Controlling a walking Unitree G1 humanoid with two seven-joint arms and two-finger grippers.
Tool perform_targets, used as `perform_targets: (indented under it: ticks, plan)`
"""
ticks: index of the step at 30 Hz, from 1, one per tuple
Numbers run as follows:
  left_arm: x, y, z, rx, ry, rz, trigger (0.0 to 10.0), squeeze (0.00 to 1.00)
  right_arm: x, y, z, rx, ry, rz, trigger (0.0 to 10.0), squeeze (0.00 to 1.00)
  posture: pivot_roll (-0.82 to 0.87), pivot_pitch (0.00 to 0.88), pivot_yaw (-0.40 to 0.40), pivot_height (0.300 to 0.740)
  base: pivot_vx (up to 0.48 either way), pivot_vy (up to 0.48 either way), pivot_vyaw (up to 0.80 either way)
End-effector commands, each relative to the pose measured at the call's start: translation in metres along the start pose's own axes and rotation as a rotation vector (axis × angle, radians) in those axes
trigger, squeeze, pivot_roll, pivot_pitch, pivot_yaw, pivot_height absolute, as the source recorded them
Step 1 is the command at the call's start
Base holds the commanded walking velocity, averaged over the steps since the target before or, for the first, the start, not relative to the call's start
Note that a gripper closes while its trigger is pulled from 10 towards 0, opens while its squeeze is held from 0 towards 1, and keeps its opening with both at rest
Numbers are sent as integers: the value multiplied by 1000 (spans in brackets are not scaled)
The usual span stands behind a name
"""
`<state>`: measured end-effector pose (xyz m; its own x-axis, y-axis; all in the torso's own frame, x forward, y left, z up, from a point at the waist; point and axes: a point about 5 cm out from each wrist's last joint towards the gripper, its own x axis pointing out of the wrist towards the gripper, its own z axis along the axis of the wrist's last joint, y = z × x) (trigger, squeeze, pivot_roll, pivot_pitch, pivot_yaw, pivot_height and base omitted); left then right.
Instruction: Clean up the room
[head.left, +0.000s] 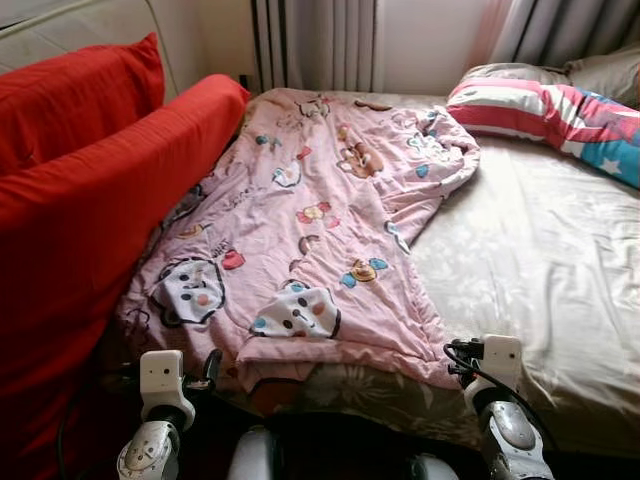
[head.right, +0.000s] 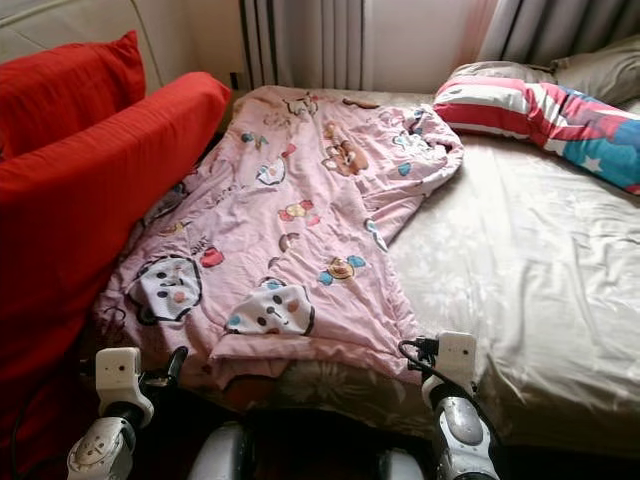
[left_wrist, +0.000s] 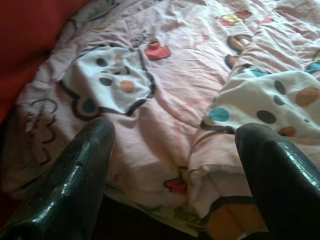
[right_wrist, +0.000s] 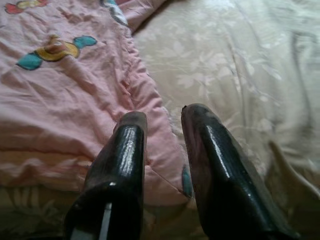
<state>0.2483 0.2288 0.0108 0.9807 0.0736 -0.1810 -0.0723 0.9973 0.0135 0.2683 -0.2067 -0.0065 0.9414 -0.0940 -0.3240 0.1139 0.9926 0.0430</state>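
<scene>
Beige floral sheets cover the bed (head.left: 540, 260), which runs from the camera toward grey curtains (head.left: 320, 40) at twelve o'clock in the head views. Across the bed's left half lies a pink cartoon-print quilt (head.left: 320, 220), rumpled and slanting, its far end bunched near one o'clock and its near hem folded over at the mattress edge around six o'clock. A striped, star-patterned pillow (head.left: 560, 115) sits at two o'clock, and big red cushions (head.left: 90, 200) lean along the quilt's left side from nine to eleven o'clock.

Both arms are raised at the bed's near edge. The left gripper (left_wrist: 175, 165) has its fingers spread wide apart, nothing between them, aimed at the folded near-left part of the hem close to the white spotted cartoon patch. The right gripper (right_wrist: 162, 150) has its fingers close together with a narrow gap; they hang over the quilt's near-right corner, where the pink edge meets the sheet. Whether they already touch or pinch the cloth I cannot tell.

Judging by this, the step in hand is taking hold of the quilt's near edge, to straighten or fold it. The next move probably calls for each gripper to go down onto its own corner and close on the hem alone, without gathering the sheet beneath.
</scene>
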Motion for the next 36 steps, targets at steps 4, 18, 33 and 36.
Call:
perform_targets:
  ticks: [4, 18, 33, 36]
  plan:
    - [5, 1, 7, 3, -11, -13, 10000, 0, -1, 3, -5, 10, 32, 4, 10000, 0, -4, 58, 35, 618, 0, 0, 0]
    - [6, 4, 7, 8, -5, -17, 10000, 0, -2, 6, -10, 10, 54, 10, 10000, 0, 0, 50, 39, 593, 0, 0, 0]
    - [4, 5, 6, 19, 1, -26, 10000, 0, -1, 11, -6, 7, 30, 26, 10000, 0, 7, 34, 42, 593, 0, 0, 0]
    - [5, 4, 8, 21, -3, -27, 10000, 0, -1, 13, -6, -2, 22, 38, 10000, 0, 8, 39, 41, 593, 0, 0, 0]
